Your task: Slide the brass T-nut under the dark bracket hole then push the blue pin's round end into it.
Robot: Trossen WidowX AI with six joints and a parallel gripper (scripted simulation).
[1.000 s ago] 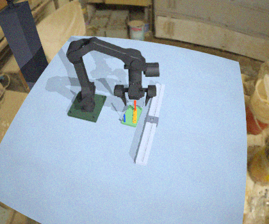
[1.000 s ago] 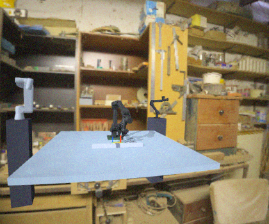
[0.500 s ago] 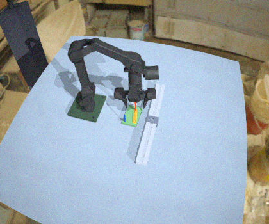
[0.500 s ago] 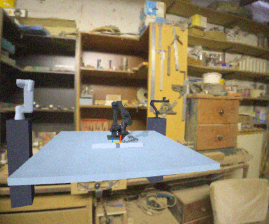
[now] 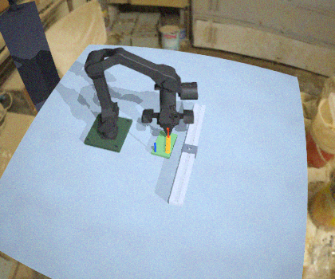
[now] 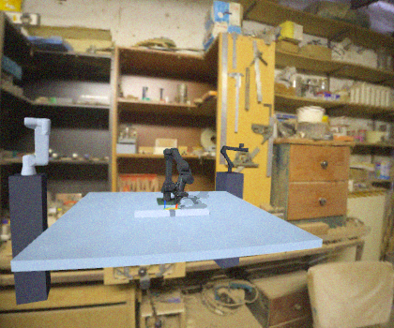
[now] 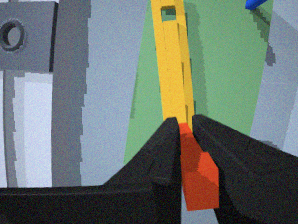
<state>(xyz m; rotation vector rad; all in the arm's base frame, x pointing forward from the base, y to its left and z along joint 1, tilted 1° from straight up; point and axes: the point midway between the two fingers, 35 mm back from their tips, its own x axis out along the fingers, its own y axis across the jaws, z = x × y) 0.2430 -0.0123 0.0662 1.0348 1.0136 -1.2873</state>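
Brass T-nut [image 5: 167, 146] [image 6: 171, 208] [image 7: 172, 70]: over the green tray [image 5: 160, 151] [image 7: 225, 95], probably touching it
Gripper [image 5: 167, 132] [image 6: 177, 202] [image 7: 184, 125]: narrowed, holding the orange handle [image 5: 167, 131] [image 6: 176, 206] [image 7: 201, 182]
Blue pin [image 5: 155, 147] [image 6: 165, 204] [image 7: 256, 3]: beside the nut, well apart from the fingers

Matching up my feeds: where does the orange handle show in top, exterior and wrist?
Top: orange handle near centre, at the gripper.
Exterior: tiny, just below centre.
Wrist: low, right of centre, between the fingers.
Shared landmark: dark bracket on the rail.
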